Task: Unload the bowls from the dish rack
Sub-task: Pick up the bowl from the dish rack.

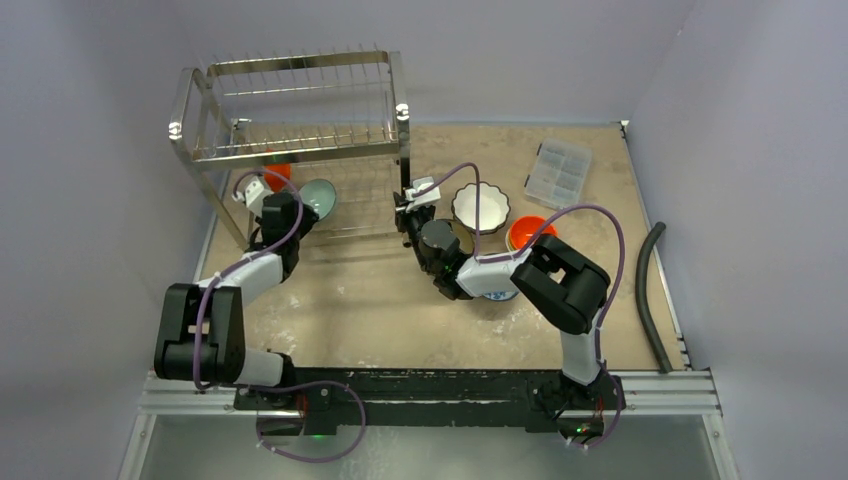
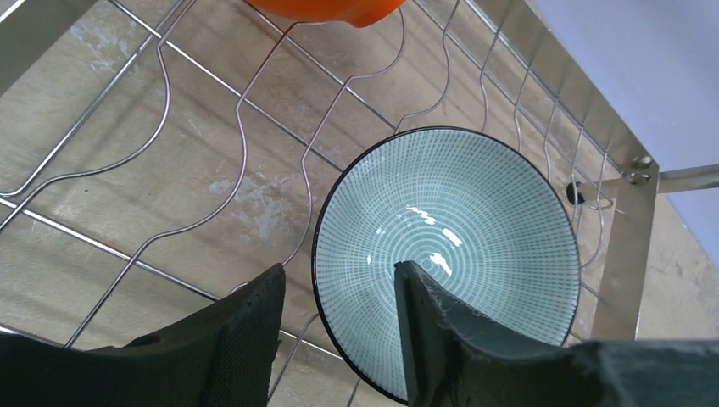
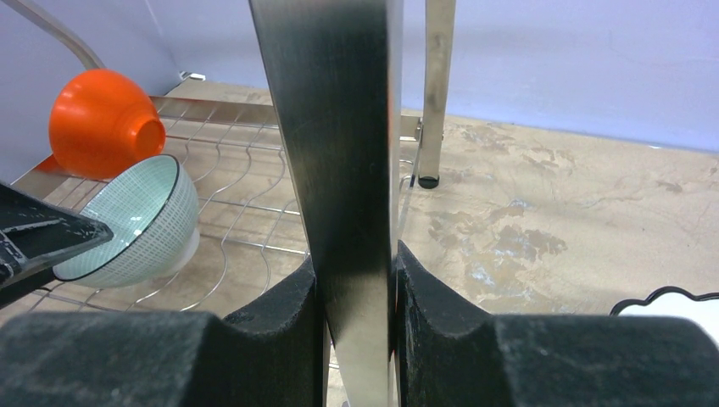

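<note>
My left gripper (image 2: pixel 339 275) stands spread at the bottom shelf of the dish rack (image 1: pixel 298 152). One finger (image 2: pixel 246 339) is outside the rim of the teal bowl (image 2: pixel 449 229) and the other is over its inside, and a gap shows on the outer side. The teal bowl leans on its edge on the shelf's wavy wires at the front left of the rack. Its mouth is turned up and to the left, toward that gripper, and its foot points away to the right. Just behind it on the same shelf lies an orange bowl (image 3: pixel 102 119), tipped over with its foot toward the right and its mouth facing away. The rack sits at the far left of the tabletop (image 1: pixel 400 310), its long side running left to right and its top shelf bare. My right gripper (image 3: pixel 354 259) is pressed together on the rack's front right post, which rises upright between the two pads. To the right of the rack, off it and mouth up on the tabletop, stands a white bowl (image 1: pixel 480 207) with a scalloped rim. A second orange bowl (image 1: pixel 525 232) sits just beside it on the near right. A clear plastic box (image 1: pixel 558 172) lies farther back on the right, well apart from both arms. A black hose (image 1: pixel 650 290) runs along the right edge.
</note>
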Controlling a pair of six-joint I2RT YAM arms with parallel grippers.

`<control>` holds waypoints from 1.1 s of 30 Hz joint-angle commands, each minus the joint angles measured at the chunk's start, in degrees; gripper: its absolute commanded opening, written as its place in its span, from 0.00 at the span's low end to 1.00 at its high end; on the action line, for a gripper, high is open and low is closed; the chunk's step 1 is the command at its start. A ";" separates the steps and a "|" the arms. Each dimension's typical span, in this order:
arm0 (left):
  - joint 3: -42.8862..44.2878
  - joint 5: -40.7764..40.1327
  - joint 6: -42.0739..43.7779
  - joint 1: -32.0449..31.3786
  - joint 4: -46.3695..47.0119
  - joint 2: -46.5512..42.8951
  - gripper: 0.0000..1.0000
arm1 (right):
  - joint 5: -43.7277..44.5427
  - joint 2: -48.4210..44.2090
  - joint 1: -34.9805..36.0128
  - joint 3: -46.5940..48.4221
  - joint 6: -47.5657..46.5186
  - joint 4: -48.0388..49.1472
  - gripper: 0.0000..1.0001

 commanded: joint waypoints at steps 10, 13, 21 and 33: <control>2.81 3.61 -0.12 0.79 5.11 3.22 0.12 | -0.84 -2.26 1.02 -1.84 4.61 1.60 0.00; 2.94 4.31 0.61 0.79 5.12 2.40 0.07 | -0.73 -2.43 1.02 -1.92 4.46 1.61 0.00; 5.66 4.51 6.37 0.78 -0.73 -2.47 0.00 | -1.07 -2.85 1.00 -2.12 4.76 1.48 0.00; 8.97 7.27 13.87 0.76 -11.50 -9.32 0.00 | -1.48 -5.83 1.04 -1.93 5.88 -0.60 0.28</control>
